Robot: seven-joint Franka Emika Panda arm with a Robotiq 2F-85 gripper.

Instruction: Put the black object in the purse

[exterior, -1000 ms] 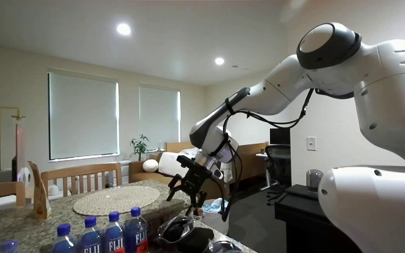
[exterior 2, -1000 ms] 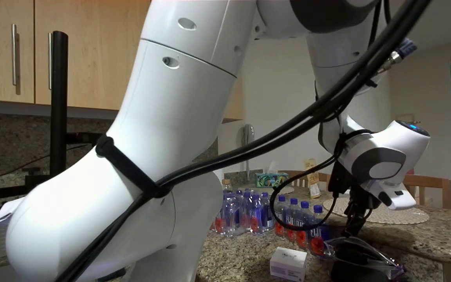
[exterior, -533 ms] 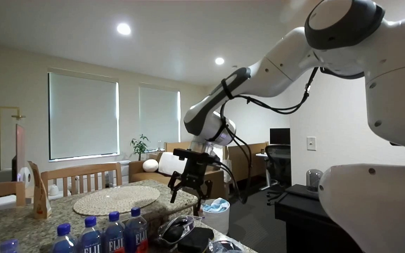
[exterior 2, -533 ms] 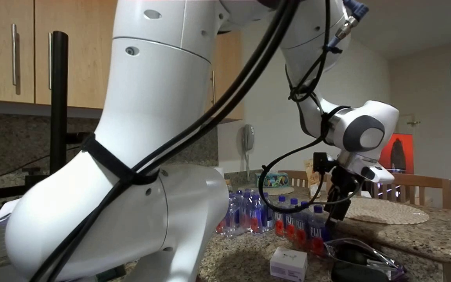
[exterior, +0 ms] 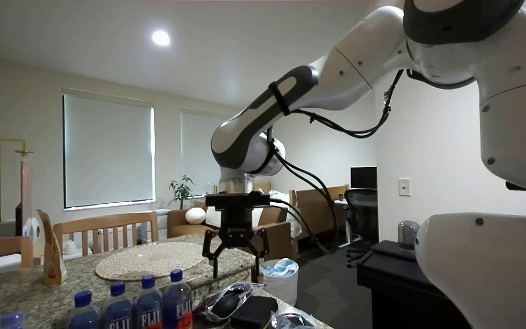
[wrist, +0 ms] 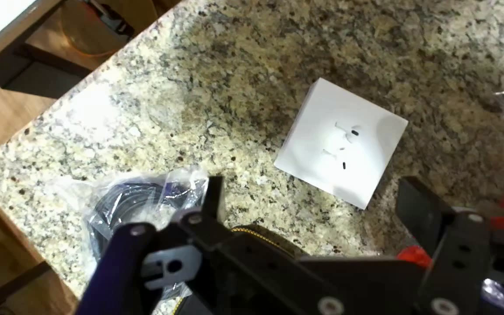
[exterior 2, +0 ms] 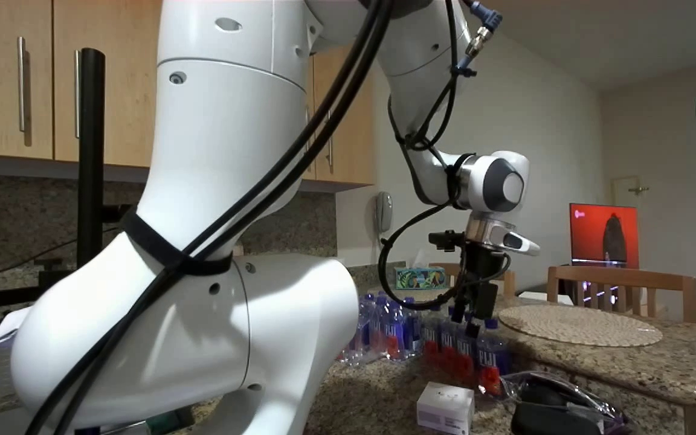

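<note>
Lower level of the speckled beige granite bench [wrist: 243,100], along the end edge from the outer corner inward: clear plastic bag [wrist: 186,186] holding a dark coiled item [wrist: 120,203]; black zippered case [exterior: 254,312]; clear plastic pouch [exterior: 242,294] containing a rounded black object [exterior: 225,305]. A row of blue-capped clear plastic bottles [exterior: 148,306] stands along the raised level [exterior 2: 674,356]. White square box [exterior 2: 444,408]: in front of the row, inboard of both edges. Round beige woven placemat [exterior: 153,260]: on the raised level, near its end edge.
</note>
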